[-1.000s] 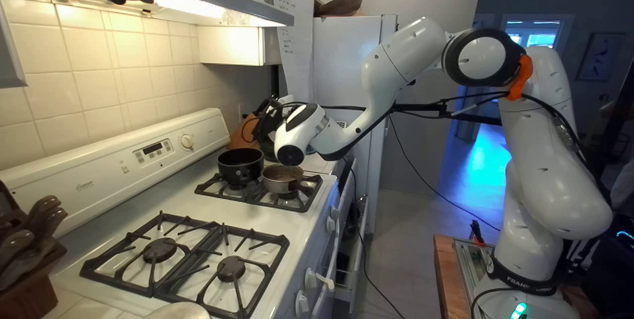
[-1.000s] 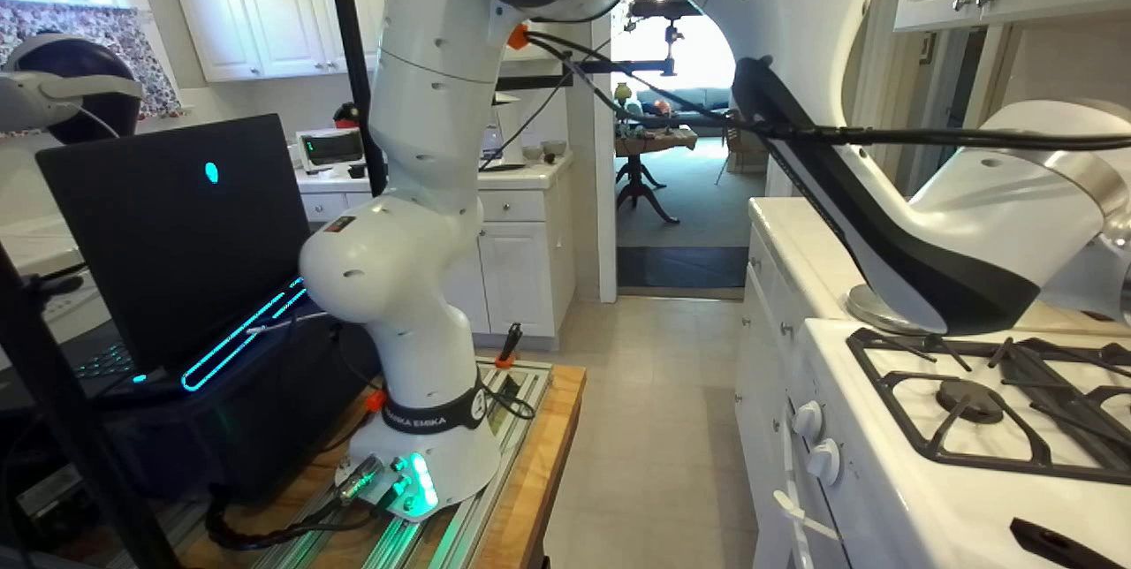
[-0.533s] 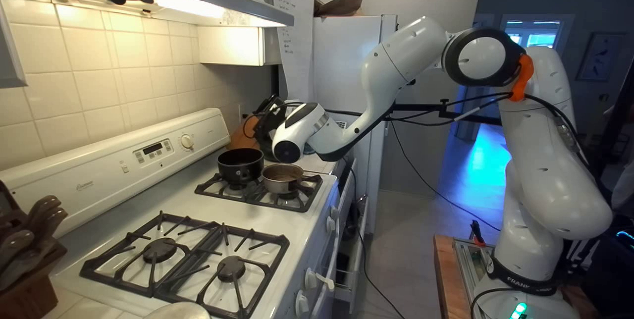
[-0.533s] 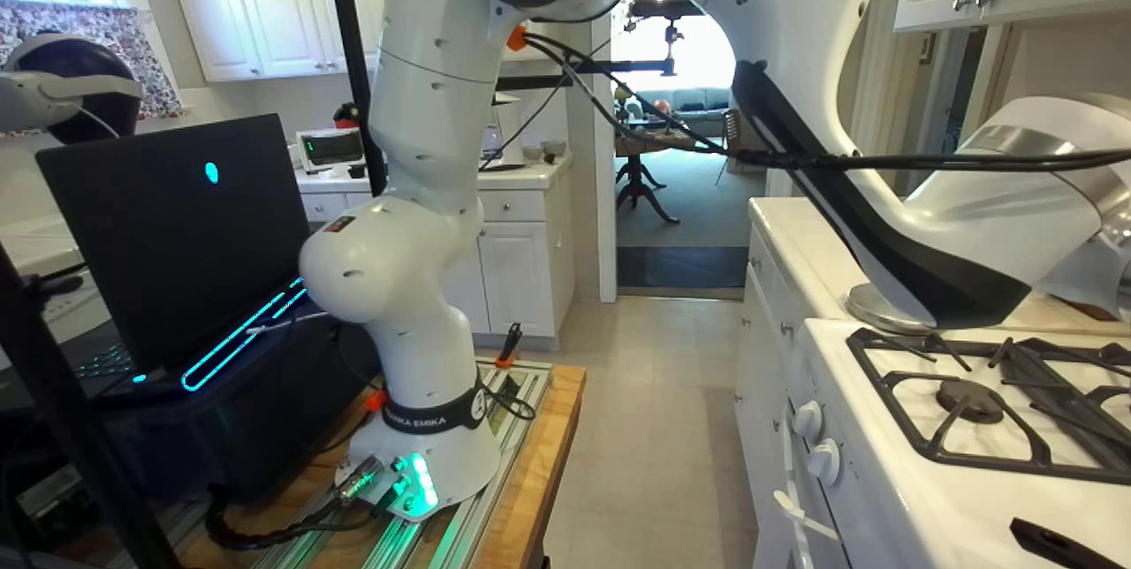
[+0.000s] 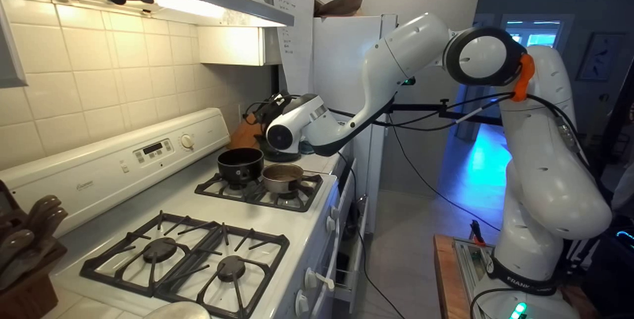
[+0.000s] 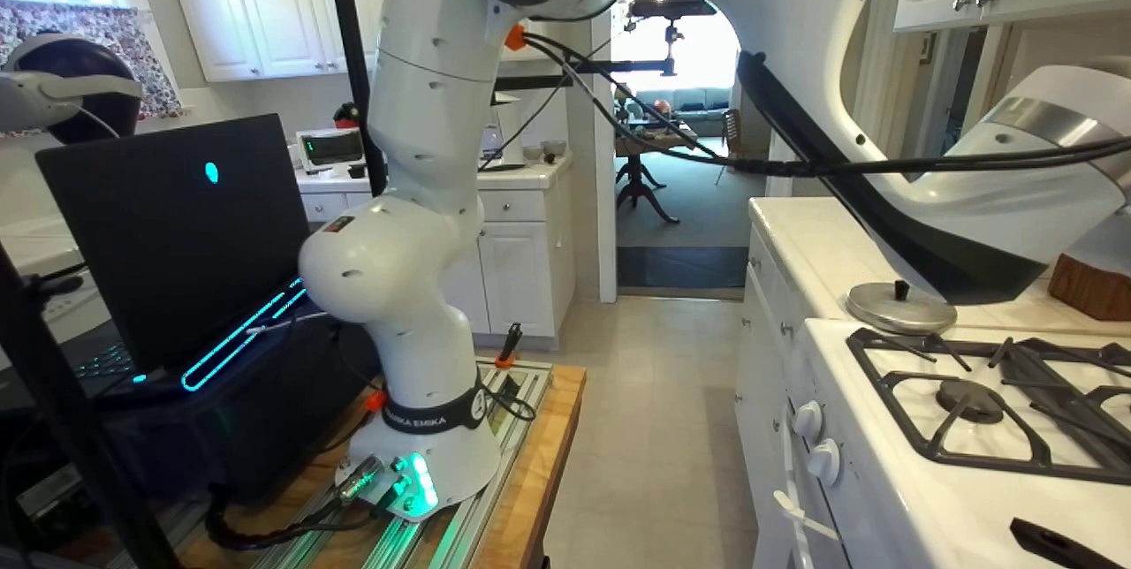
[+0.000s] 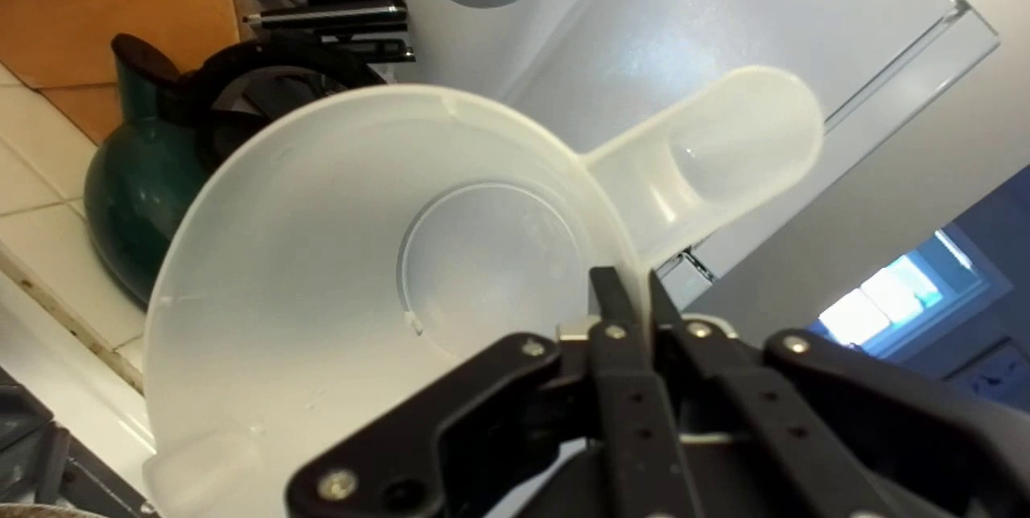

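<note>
your gripper (image 7: 634,297) pinches the plastic cup (image 7: 370,277) by its thin rim only, cup at its 9 o'clock in wrist view, so w/ little purchase it could poss pivot & bump the green jug (image 7: 149,188) at the cup's 10 o'clock.

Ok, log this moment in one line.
gripper: shut on translucent jug, at rim | black pot, saucepan: on stove | lid: on counter

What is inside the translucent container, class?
The container shows pale walls, a round, ringed bottom and small specks; the gripper covers part of the inside, and what lies there cannot be seen.
</note>
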`<state>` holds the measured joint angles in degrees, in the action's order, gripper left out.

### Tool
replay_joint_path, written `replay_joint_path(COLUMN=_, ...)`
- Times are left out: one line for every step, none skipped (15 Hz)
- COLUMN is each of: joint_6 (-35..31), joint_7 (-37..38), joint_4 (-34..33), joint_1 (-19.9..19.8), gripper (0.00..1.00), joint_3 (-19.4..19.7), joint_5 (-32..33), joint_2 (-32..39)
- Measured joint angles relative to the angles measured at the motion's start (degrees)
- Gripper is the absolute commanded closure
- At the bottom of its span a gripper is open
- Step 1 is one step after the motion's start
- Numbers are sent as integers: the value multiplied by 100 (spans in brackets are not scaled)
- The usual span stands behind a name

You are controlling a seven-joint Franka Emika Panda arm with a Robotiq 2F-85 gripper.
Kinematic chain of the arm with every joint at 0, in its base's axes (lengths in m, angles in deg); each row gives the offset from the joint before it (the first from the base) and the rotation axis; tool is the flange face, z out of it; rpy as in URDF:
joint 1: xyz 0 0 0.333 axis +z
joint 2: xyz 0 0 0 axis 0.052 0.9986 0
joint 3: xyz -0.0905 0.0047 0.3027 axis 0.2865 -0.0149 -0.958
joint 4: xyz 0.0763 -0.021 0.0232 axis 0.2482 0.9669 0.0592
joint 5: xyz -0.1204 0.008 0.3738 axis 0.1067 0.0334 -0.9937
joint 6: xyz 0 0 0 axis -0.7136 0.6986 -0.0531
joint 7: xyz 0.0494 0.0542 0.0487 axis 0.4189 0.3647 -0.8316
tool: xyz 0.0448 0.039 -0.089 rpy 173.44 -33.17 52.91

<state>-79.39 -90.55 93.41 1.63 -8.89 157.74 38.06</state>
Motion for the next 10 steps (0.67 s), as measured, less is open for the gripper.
replay_joint_path(joint_6=0, joint_7=42, joint_4=-44, joint_1=-20, gripper=99, joint_3=0, joint_5=-142, joint_2=-11)
replay_joint_path(joint_6=-1, joint_7=88, joint_4=-84, joint_1=-42, gripper=99, joint_3=-1, joint_5=-304, joint_2=-24)
replay_joint_path(joint_6=-3, joint_7=137, joint_4=-123, joint_1=-67, gripper=99, joint_3=-3, joint_5=-485, joint_2=-36)
replay_joint_path(joint_6=-6, joint_7=200, joint_4=-156, joint_1=-92, gripper=99, joint_3=-4, joint_5=-673, joint_2=-52)
replay_joint_path(joint_6=-14, joint_7=275, joint_4=-192, joint_1=-126, gripper=99, joint_3=-4, joint_5=-889, joint_2=-70)
replay_joint_path(joint_6=-28, joint_7=350, joint_4=-225, joint_1=-165, gripper=99, joint_3=-5, joint_5=-1106, joint_2=-87)
replay_joint_path(joint_6=-59, joint_7=431, joint_4=-263, joint_1=-210, gripper=99, joint_3=-5, joint_5=-1327, joint_2=-98)
replay_joint_path(joint_6=-99, joint_7=530, joint_4=-288, joint_1=-254, gripper=99, joint_3=-5, joint_5=-1513, joint_2=-112)
replay_joint_path(joint_6=-157, joint_7=640, joint_4=-309, joint_1=-299, gripper=99, joint_3=-5, joint_5=-1682, joint_2=-127)
replay_joint_path(joint_6=-220, joint_7=762, joint_4=-330, joint_1=-345, gripper=95, joint_3=-4, joint_5=-1849, joint_2=-147)
